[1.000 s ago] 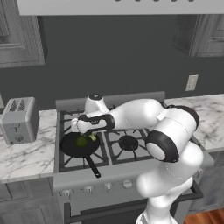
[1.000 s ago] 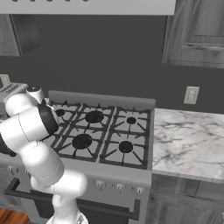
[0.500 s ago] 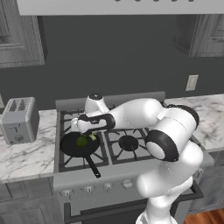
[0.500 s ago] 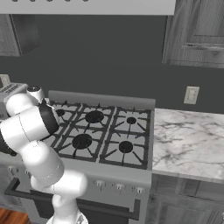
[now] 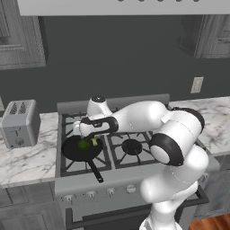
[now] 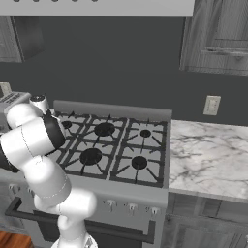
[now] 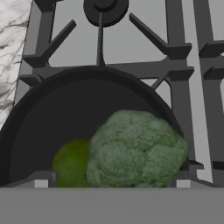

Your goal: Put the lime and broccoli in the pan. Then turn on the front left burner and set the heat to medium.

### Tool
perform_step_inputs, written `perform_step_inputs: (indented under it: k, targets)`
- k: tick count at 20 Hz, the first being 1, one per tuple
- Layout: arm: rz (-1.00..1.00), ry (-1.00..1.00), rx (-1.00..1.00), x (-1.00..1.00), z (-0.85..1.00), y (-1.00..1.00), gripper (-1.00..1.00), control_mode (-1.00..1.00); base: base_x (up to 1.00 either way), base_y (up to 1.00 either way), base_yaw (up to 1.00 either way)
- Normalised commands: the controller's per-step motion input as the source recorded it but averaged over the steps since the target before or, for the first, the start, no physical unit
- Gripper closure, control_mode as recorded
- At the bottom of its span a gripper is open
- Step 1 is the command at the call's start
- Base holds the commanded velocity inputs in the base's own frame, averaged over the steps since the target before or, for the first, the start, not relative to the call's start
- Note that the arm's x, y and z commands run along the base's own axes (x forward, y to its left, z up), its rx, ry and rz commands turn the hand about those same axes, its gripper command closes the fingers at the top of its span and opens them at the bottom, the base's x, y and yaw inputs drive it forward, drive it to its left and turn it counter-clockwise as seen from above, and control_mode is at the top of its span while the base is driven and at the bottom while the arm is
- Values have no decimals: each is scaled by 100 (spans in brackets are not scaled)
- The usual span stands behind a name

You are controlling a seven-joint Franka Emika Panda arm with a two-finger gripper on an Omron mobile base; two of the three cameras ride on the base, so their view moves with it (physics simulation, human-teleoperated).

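The black pan (image 7: 52, 113) sits on the front left burner's grate (image 5: 67, 167), its handle (image 5: 95, 172) pointing toward the stove front. Inside it lie the bumpy dark green broccoli (image 7: 138, 148) and, touching its left side, the smooth yellow-green lime (image 7: 70, 162). My gripper (image 7: 112, 181) hovers just over the pan (image 5: 74, 152), open. Its fingertips (image 7: 41, 180) stand wide on either side of the broccoli, and the left one is clear of it. In the left base view the gripper (image 5: 88, 136) hangs at the pan's rear right rim.
A rear burner (image 7: 105, 8) lies beyond the pan. More burners (image 6: 139, 162) stretch to the right. Control knobs (image 5: 92, 194) line the stove front. A toaster (image 5: 19, 123) stands on the marble counter (image 5: 22, 161) to the left. My arm crosses above the stove's middle.
The fingers have stayed wide apart above the pan. The arm and the pan have stayed where they were.
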Motion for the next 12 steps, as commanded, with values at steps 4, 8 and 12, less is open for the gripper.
perform_step_inputs:
  k: [4,8,12]
  targets:
    - [0,0,0,-7,6,0,-100,-100,0,0,0]
    - [0,0,0,-30,18,0,-100,-100,0,0,0]
    - [0,-1,0,-44,26,0,-100,-100,0,0,0]
